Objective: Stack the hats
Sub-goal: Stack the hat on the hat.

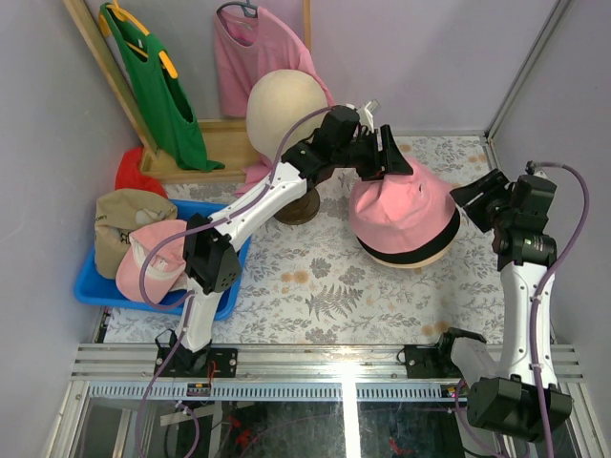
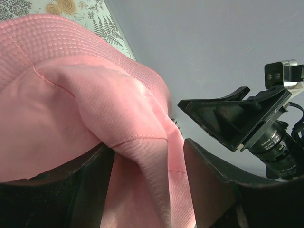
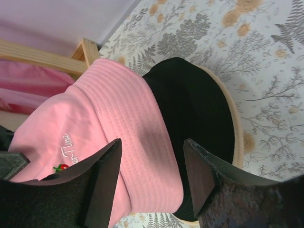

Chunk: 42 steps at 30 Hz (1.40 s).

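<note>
Stack: pink bucket hat, right of centre on table, sits over dark hat with tan rim; this pair judged done.
Remaining: tan cap and pink cap, in blue bin, left.
Left gripper: at crown, fingers parted, slack fold between.
Right gripper: released, empty, right of stack.
Clearance: mannequin head close far-left; near side open.

We are reading one piece of lettering only: white cursive embroidery on the pink bucket hat, seen from the right wrist, where the word "Time" is showing. What stands before it we are not making out. A small red and green motif is sitting just beside the script. We are also seeing fine white print on the camera lens and dark marks on the tan cap, both too small to read.
</note>
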Each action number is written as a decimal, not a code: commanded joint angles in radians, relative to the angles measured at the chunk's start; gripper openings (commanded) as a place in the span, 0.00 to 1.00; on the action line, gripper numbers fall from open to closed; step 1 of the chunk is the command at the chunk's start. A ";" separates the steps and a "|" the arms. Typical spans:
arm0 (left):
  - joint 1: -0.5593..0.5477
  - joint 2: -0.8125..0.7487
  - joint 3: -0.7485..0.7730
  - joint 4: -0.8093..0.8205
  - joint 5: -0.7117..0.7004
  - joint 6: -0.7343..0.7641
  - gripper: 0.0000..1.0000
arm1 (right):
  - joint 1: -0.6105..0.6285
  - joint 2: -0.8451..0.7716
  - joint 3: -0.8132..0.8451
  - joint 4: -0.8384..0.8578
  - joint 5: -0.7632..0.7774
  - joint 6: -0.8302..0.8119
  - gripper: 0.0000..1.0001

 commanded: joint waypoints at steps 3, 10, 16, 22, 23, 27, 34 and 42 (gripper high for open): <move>0.019 0.015 0.010 0.079 0.026 -0.032 0.59 | -0.013 0.001 -0.037 0.105 -0.110 0.003 0.62; 0.019 0.045 0.034 0.088 0.036 -0.048 0.59 | -0.025 -0.009 -0.118 0.165 -0.154 0.035 0.62; 0.020 0.074 0.063 0.068 0.046 -0.045 0.59 | -0.036 -0.042 -0.226 0.329 -0.216 0.136 0.61; 0.019 0.082 0.070 0.047 0.038 -0.033 0.59 | -0.049 -0.065 -0.264 0.375 -0.218 0.188 0.44; 0.019 0.082 0.070 0.047 0.036 -0.034 0.59 | -0.051 -0.062 -0.269 0.379 -0.223 0.195 0.41; 0.021 0.077 0.066 0.036 0.022 -0.029 0.59 | -0.064 -0.073 -0.279 0.372 -0.217 0.207 0.24; 0.055 -0.049 -0.075 0.044 -0.144 -0.045 0.62 | -0.078 -0.077 -0.237 0.287 -0.187 0.177 0.12; 0.101 -0.239 -0.321 0.104 -0.352 -0.078 0.76 | -0.089 -0.072 -0.249 0.252 -0.158 0.204 0.04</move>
